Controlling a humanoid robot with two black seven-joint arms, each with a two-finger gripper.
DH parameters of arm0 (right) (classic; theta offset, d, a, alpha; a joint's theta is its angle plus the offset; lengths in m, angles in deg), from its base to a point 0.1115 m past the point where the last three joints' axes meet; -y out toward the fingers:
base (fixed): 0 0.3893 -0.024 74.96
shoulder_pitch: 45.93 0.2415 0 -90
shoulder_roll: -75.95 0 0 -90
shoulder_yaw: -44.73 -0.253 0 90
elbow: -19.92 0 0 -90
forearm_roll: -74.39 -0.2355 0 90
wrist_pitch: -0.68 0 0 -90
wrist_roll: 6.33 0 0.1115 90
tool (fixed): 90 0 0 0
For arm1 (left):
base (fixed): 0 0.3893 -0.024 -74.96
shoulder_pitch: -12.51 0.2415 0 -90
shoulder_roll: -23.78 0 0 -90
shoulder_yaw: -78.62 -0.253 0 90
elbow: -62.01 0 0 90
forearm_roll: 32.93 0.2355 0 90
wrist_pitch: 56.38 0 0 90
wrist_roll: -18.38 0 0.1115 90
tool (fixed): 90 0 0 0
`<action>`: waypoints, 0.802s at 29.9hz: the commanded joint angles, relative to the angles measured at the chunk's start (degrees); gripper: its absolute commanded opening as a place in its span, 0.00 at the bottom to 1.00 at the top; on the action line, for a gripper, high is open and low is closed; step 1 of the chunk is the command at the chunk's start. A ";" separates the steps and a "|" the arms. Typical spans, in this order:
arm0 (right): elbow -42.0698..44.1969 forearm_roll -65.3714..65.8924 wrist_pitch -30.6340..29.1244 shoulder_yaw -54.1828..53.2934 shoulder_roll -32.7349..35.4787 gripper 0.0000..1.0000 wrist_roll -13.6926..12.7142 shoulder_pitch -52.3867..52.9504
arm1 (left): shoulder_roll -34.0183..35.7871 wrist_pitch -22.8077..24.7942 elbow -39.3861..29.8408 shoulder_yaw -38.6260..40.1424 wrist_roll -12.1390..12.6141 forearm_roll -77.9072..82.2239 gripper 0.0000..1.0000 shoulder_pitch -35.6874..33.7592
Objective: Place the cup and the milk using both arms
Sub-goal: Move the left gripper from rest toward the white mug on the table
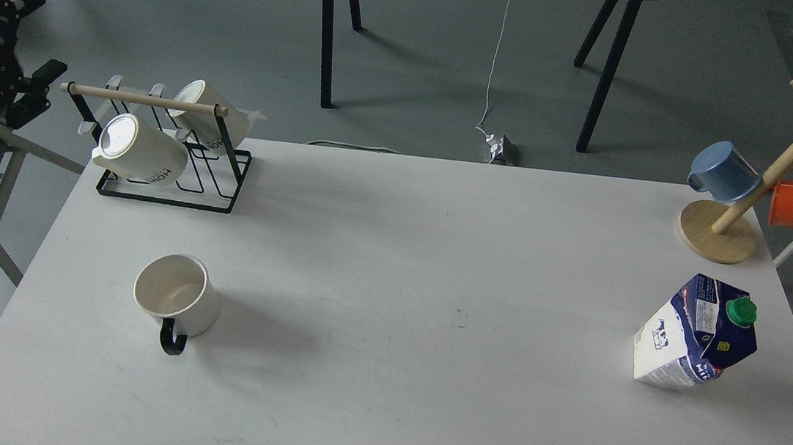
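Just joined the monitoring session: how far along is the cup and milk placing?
Nothing looks done. The white ceramic mug with black handle stands untouched front-left on the white table; the blue-and-white gable-top milk carton with green cap stands upright far right. Nothing is in hand: no end effector shows over the table. Both grasps and placements remain.

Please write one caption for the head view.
White black-handled mug left, blue-white milk carton right, upright on white table.

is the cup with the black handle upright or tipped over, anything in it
Upright and empty: the cup stands on its base on the table, mouth up, bare cream inside showing.
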 commanded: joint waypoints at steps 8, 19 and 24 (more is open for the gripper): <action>0.02 0.02 0.00 0.38 -0.11 0.94 0.01 -0.26 | 0.53 0.00 0.97 -0.06 0.00 -3.24 1.00 1.00; -0.07 0.02 0.00 0.30 -0.11 0.94 0.10 -0.53 | 3.51 0.00 -2.70 -0.41 0.00 28.45 1.00 -5.32; 0.02 0.02 0.00 0.38 -0.11 0.94 0.10 -0.79 | 11.76 0.00 -19.64 -0.23 0.00 42.70 1.00 -6.73</action>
